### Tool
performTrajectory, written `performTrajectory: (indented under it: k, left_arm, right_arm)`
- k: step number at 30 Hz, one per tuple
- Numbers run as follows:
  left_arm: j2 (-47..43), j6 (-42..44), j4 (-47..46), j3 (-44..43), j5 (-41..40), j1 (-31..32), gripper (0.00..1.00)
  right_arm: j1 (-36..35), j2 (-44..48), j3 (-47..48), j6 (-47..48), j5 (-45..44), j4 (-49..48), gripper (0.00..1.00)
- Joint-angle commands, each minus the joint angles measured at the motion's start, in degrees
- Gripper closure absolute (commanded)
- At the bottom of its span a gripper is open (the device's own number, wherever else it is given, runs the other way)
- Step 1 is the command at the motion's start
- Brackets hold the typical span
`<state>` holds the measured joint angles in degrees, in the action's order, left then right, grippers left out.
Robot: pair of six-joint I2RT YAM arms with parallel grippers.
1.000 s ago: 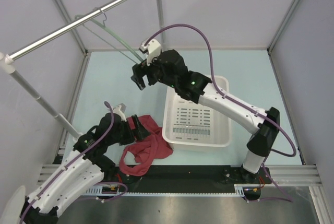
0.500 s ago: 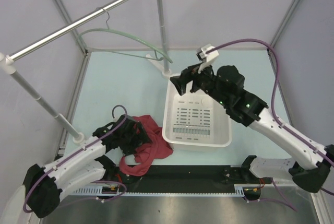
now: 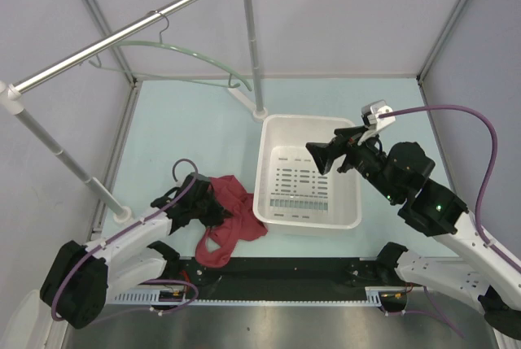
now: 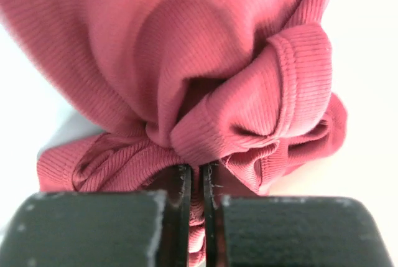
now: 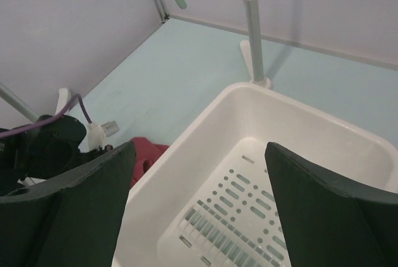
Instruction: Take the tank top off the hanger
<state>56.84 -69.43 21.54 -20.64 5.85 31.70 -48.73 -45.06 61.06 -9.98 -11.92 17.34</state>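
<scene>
Left fingers [image 3: 210, 205], spread wide a second ago, are now clamped on a bunched fold of the tank top [image 3: 236, 220]. The garment lies crumpled on the counter [image 3: 187, 137], against the left wall of the white basket [image 3: 352, 207]. The right fingers [image 3: 324, 156] have swung away from the hanger [image 3: 189, 54] to above the basket; wide apart, holding nothing. The hanger hangs bare on the rail [image 3: 122, 34], turned since the earlier frame.

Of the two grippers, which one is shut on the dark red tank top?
The left gripper: its jaws pinch a fold of the tank top. The right gripper hangs open over the white basket, holding nothing.
</scene>
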Motion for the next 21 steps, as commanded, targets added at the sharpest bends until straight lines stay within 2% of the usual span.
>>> performTrajectory:
  k: [1, 5, 6, 9, 12, 14, 15, 18, 20, 21]
  left_arm:
    - [-6.37, 7.62, 0.32, -5.35, -7.56, -4.02, 1.0]
    - [-15.87, 17.55, 12.79, -17.39, -15.32, -4.02, 1.0]
    - [-17.8, 21.23, 13.52, -22.02, -15.51, -4.02, 1.0]
    - [-24.04, 26.52, 11.17, -28.55, -13.15, -4.02, 1.0]
    - [-25.55, 30.56, 3.79, -34.69, -2.46, -4.02, 1.0]
    - [-21.52, 31.46, 1.59, -39.01, 3.0, -4.02, 1.0]
    - [-19.24, 31.72, 1.31, -43.3, 9.73, -4.02, 1.0]
    - [-11.16, 30.24, -2.28, -49.56, 22.49, -3.58, 1.0]
    - [-5.99, 29.44, -5.18, -51.07, 25.08, -2.01, 1.0]
    - [-4.38, 29.87, -5.28, -52.64, 24.92, 1.05, 1.0]
  right_arm:
    - [0.21, 3.83, -1.11, -1.8, -3.1, 5.5, 0.09]
    - [0.13, 6.64, -2.52, -2.68, -3.9, 7.44, 0.1]
    - [0.3, 7.0, -2.87, -2.68, -4.07, 7.35, 0.1]
    - [0.21, 7.35, -2.96, -2.24, -4.34, 7.0, 0.1]
    - [0.21, 6.83, -1.82, -1.19, -5.04, 6.74, 0.1]
    - [0.3, 6.56, -0.68, -0.48, -5.3, 6.74, 0.09]
    - [0.3, 6.74, -0.24, -0.31, -5.56, 6.65, 0.1]
    - [0.3, 7.17, 0.99, -0.83, -6.35, 6.65, 0.1]
    - [0.3, 7.7, 1.52, -1.53, -6.88, 7.44, 0.1]
    - [0.3, 8.14, 1.61, -2.23, -7.41, 7.79, 0.1]
